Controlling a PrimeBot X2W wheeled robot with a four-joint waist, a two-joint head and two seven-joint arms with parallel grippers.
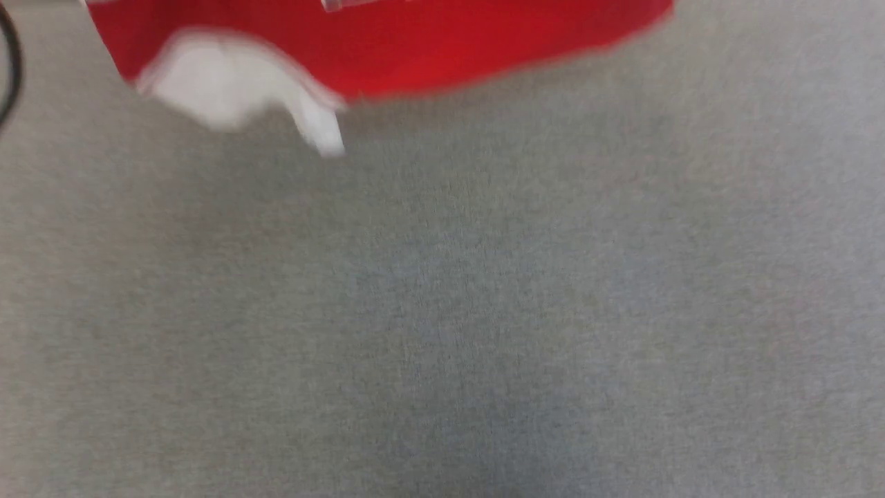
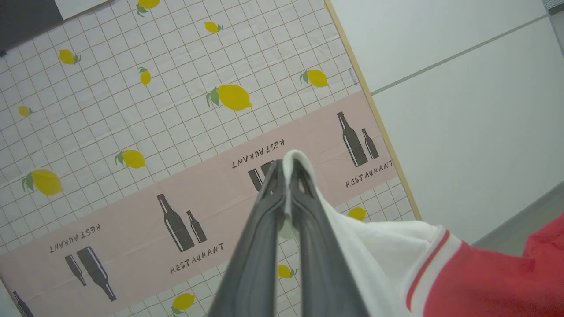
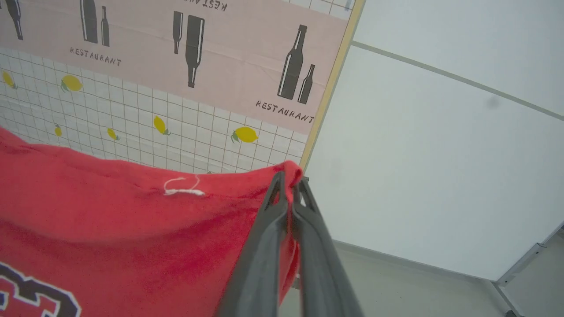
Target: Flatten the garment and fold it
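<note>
The garment, a red jersey with a white sleeve, hangs blurred along the top of the head view above a grey surface. In the left wrist view my left gripper is shut on the white sleeve, whose red-and-white striped trim runs into red cloth at the lower right. In the right wrist view my right gripper is shut on a red edge of the garment, which hangs to the left with black-and-white lettering at the bottom left and a small white string loop.
Behind both grippers stands a panel printed with lemons, bottles and the word RESTAURANT, framed in pale wood. Plain white wall lies beside it. A dark cable curves at the head view's left edge.
</note>
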